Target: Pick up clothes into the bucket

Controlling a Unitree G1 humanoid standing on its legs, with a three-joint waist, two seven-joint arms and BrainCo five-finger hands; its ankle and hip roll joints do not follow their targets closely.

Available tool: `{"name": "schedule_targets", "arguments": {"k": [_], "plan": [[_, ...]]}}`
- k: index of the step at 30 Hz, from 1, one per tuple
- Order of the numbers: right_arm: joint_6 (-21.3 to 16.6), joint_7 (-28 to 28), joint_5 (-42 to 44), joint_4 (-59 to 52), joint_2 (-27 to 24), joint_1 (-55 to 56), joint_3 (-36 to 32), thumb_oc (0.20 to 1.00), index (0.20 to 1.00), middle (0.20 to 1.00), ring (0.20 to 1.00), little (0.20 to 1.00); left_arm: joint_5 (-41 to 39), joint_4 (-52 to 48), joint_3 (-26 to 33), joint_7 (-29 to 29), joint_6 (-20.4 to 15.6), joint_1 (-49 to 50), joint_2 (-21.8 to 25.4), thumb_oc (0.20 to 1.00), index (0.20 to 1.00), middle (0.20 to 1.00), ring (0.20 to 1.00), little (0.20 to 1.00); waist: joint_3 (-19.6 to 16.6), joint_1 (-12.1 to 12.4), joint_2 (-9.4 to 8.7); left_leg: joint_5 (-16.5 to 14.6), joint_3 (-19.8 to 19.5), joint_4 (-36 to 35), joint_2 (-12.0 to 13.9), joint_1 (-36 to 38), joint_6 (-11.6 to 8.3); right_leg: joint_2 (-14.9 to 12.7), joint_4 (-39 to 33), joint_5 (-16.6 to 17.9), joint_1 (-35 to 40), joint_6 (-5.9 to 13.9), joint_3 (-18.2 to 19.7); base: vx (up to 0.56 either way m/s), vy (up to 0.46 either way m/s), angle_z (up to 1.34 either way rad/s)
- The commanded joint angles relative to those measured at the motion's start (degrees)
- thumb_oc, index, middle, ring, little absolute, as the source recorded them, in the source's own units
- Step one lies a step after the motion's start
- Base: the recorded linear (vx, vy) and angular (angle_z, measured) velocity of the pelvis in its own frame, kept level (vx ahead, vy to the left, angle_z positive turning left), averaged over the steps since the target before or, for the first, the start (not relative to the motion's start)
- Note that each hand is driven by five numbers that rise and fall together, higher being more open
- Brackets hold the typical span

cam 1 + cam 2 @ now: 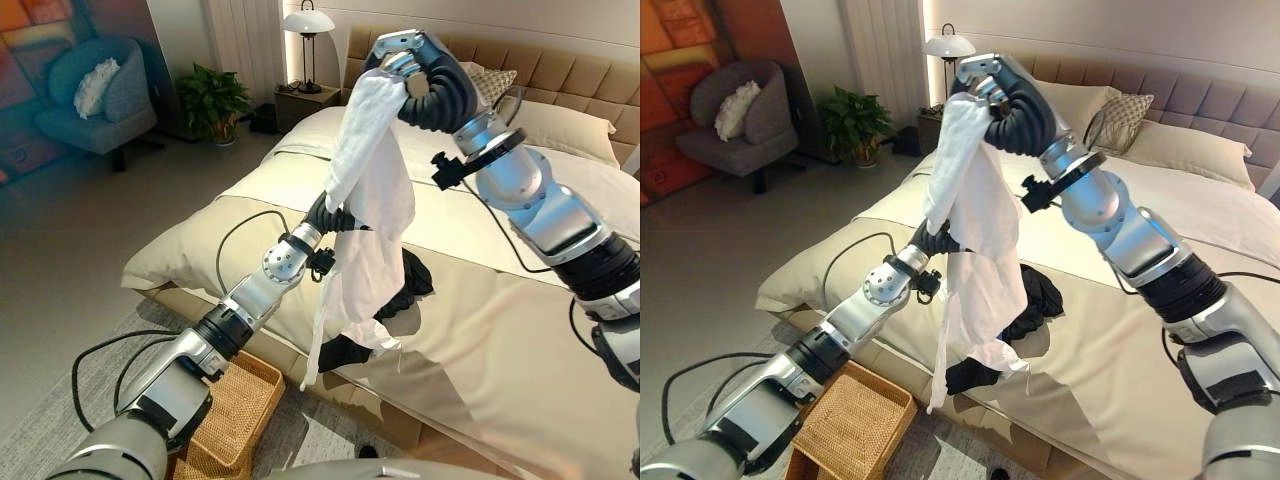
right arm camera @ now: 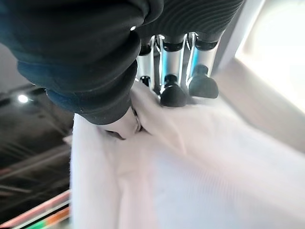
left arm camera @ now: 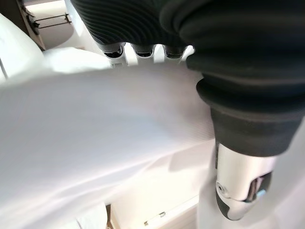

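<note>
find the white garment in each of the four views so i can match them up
Left eye view: white garment hangs centre, from the right robot hand at the top down past the bed edge.
Right eye view: it hangs centre-left, just right of the wicker basket.
Left wrist view: white cloth spreads across the middle.
Right wrist view: cloth bunched at the fingers.
Shared landmark: the dark garment on the bed behind it, in both eye views.

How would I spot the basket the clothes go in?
Start at the big beige bed. On the floor by its near edge, under the robot's left arm, sits the woven wicker basket. It's the only golden-brown, square, open-topped thing there.
</note>
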Motion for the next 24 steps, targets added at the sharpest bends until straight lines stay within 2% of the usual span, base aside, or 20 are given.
{"name": "schedule_targets", "arguments": {"k": [1,10,16,17,18,19,20,21,23,24], "plan": [[-4.9,1.1,7.8,-4.2,1.4,-3.5,-4.7,0.2,0.2,0.2,0.2,0.2,3.3,6.3,0.7,2.3,-0.1,-7.9,-1.9,1.0,1.0,1.0,1.0,1.0,-0.3,1.4,-1.9,-3.6,-2.2,6.3,-1.0,-2.8,-0.39,-2.9,6.5,-6.5,2.9,3.0,-0.9,0.0,0.0,0.0],[-5.2,4.1,15.7,-9.1,3.8,-1.8,-3.5,0.2,0.2,0.2,0.2,0.2,3.8,11.6,0.5,5.0,0.9,-9.4,-7.5,1.0,1.0,1.0,1.0,1.0,0.6,1.1,-2.19,-3.7,-2.4,6.9,-1.2,-3.5,-0.16,-2.9,7.0,-6.4,2.1,3.0,-0.7,0.0,0.0,0.0],[-4.7,5.7,21.0,-10.1,5.4,-2.4,-1.0,0.2,0.2,0.2,0.2,0.2,-2.7,10.7,-1.8,2.9,0.7,-11.2,-9.5,1.0,1.0,1.0,1.0,1.0,0.8,0.6,-2.13,-3.6,-2.2,7.1,-1.3,-3.9,-0.12,-2.9,7.3,-6.3,1.4,2.95,-0.4,0.0,0.002,-0.06],[-4.7,5.9,21.6,-10.2,5.6,-2.9,-0.2,0.2,0.2,0.2,0.2,0.2,-8.0,9.4,-3.4,0.4,0.3,-11.7,-10.0,1.0,1.0,1.0,1.0,1.0,0.9,0.4,-1.94,-4.1,-2.1,6.9,-1.1,-3.4,-0.2,-2.7,7.3,-6.6,1.7,3.0,-0.3,0.04,0.0,-0.09],[-4.7,5.9,21.6,-10.2,5.6,-2.9,-0.2,0.2,0.2,0.2,0.2,0.2,-8.0,9.4,-3.4,0.4,0.3,-11.7,-9.9,1.0,1.0,1.0,1.0,1.0,0.9,0.4,-1.95,-4.1,-2.1,6.9,-1.1,-3.4,-0.2,-2.7,7.3,-6.6,1.7,3.0,-0.3,0.04,0.004,-0.09],[-4.7,6.1,22.3,-10.1,5.9,-3.0,0.2,0.2,0.2,0.2,0.2,0.2,-16.3,7.5,-4.8,-3.7,0.5,-11.3,-9.6,0.473,0.473,0.473,0.473,0.473,0.8,0.2,-1.86,-4.1,-2.0,6.8,-1.1,-3.4,-0.22,-2.8,7.2,-6.6,1.7,3.03,-0.1,0.01,0.004,-0.04],[-4.7,6.1,22.3,-10.1,5.9,-3.0,0.2,0.2,0.2,0.2,0.2,0.2,-16.4,7.5,-4.8,-3.8,0.5,-11.4,-9.5,0.297,0.297,0.297,0.297,0.297,0.8,0.2,-1.88,-4.1,-2.0,6.8,-1.1,-3.4,-0.22,-2.8,7.2,-6.6,1.7,3.03,-0.1,0.02,0.006,-0.03],[-4.8,6.0,22.5,-9.8,5.9,-3.3,0.9,0.2,0.2,0.2,0.2,0.2,-21.1,6.6,-5.9,-5.3,1.1,-10.7,-9.0,0.2,0.2,0.2,0.2,0.2,0.7,0.0,-1.83,-4.1,-1.9,6.7,-1.1,-3.3,-0.28,-2.7,7.1,-6.5,1.7,3.05,0.0,0.0,0.0,0.0],[-4.6,6.0,22.6,-9.4,5.9,-3.4,1.5,0.2,0.2,0.2,0.2,0.2,-23.7,6.5,-6.6,-6.8,1.5,-10.4,-8.6,0.2,0.2,0.2,0.2,0.2,0.4,-0.2,-1.85,-4.1,-1.8,6.7,-1.0,-3.3,-0.36,-2.7,6.9,-6.5,1.7,3.0,0.0,0.0,0.0,0.0],[-4.6,5.9,22.5,-9.2,5.8,-3.6,1.4,0.31,0.31,0.31,0.31,0.31,-25.7,6.4,-6.4,-7.5,1.7,-10.0,-8.4,0.2,0.2,0.2,0.2,0.2,0.3,-0.3,-1.88,-4.1,-1.7,6.6,-0.9,-3.2,-0.4,-2.7,6.9,-6.5,1.7,2.99,0.0,0.0,0.0,0.0]]}}
